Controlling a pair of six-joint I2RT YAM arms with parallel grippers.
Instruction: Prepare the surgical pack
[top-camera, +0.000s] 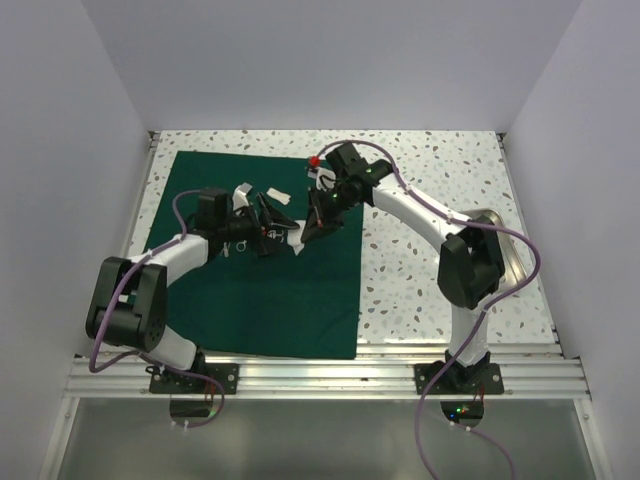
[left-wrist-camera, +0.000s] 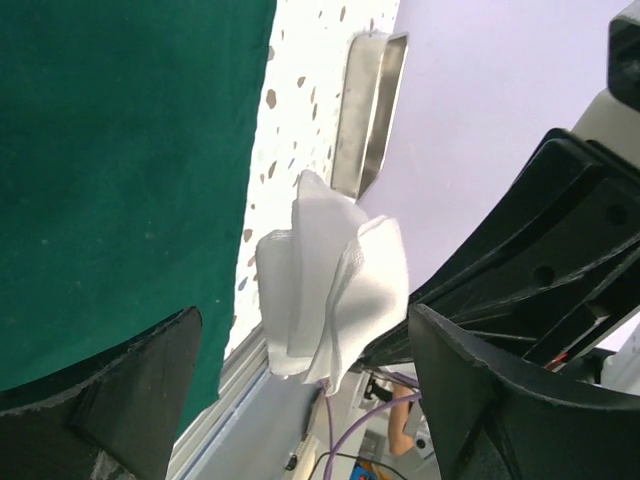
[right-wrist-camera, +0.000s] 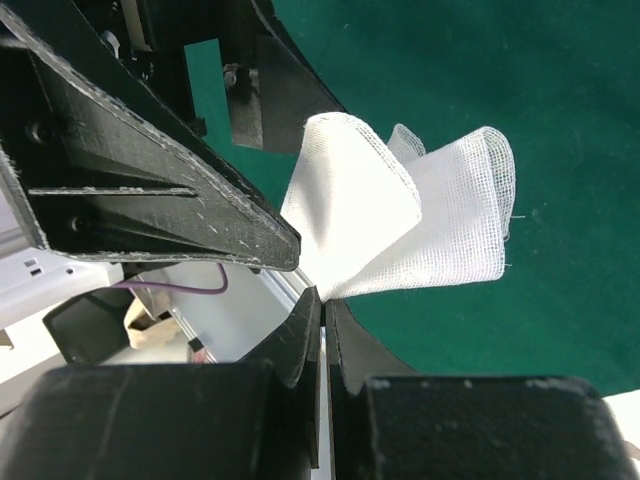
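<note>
Surgical pack: large dark green matte cloth (top-camera: 270, 300), spread flat as a broad sheet over the left half of the counter, from near its far edge to its near edge.
Counter: white speckled stone (top-camera: 430, 270).
Gauze: small white woven gauze square (right-wrist-camera: 400, 220), folded and crumpled, lifted above the middle of the green cloth, between the two tools.
Right tool (right-wrist-camera: 322, 305): jaws together, clamped on the gauze's lower corner.
Left tool (left-wrist-camera: 300, 320): jaws wide apart, one black finger on either side of the gauze, gripping nothing.
Tray: shiny rectangular steel tray (left-wrist-camera: 370, 110), by the counter's right edge, off the cloth.
</note>
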